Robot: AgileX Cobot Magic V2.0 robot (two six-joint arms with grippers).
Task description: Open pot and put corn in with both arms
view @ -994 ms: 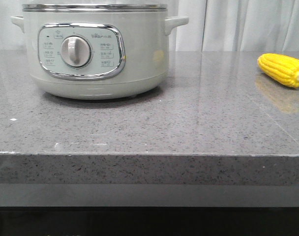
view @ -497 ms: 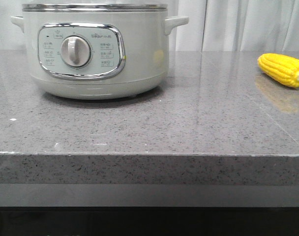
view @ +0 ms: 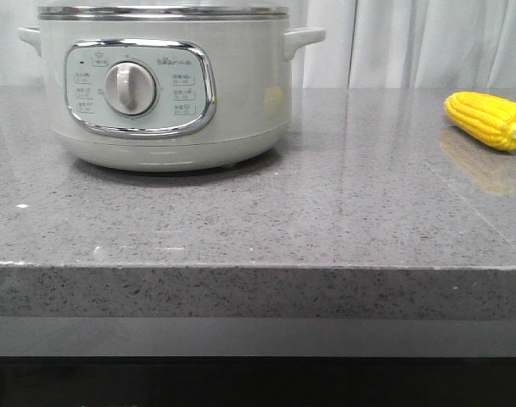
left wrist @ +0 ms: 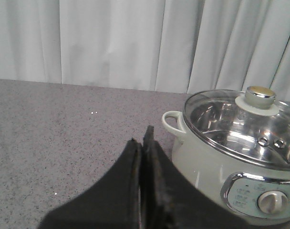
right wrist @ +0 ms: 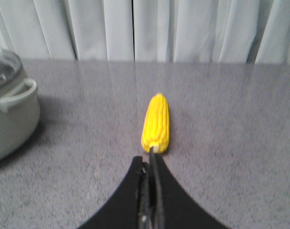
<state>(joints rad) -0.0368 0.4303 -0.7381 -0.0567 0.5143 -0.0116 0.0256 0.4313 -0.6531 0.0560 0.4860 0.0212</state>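
The pale cream pot (view: 165, 85) stands at the back left of the grey counter, its dial facing me. In the left wrist view the pot (left wrist: 240, 157) wears a glass lid (left wrist: 240, 124) with a cream knob (left wrist: 260, 97) with a tan top. The yellow corn (view: 487, 120) lies at the right edge of the counter. My left gripper (left wrist: 141, 136) is shut and empty, beside the pot's handle side. My right gripper (right wrist: 149, 160) is shut and empty, its tips high above the counter, well short of the corn. Neither gripper shows in the front view.
White curtains (view: 411, 42) hang behind the counter. The counter's front edge (view: 258, 267) runs across the front view. Bare grey stone lies between pot and corn. The pot's side handle (right wrist: 18, 95) shows in the right wrist view.
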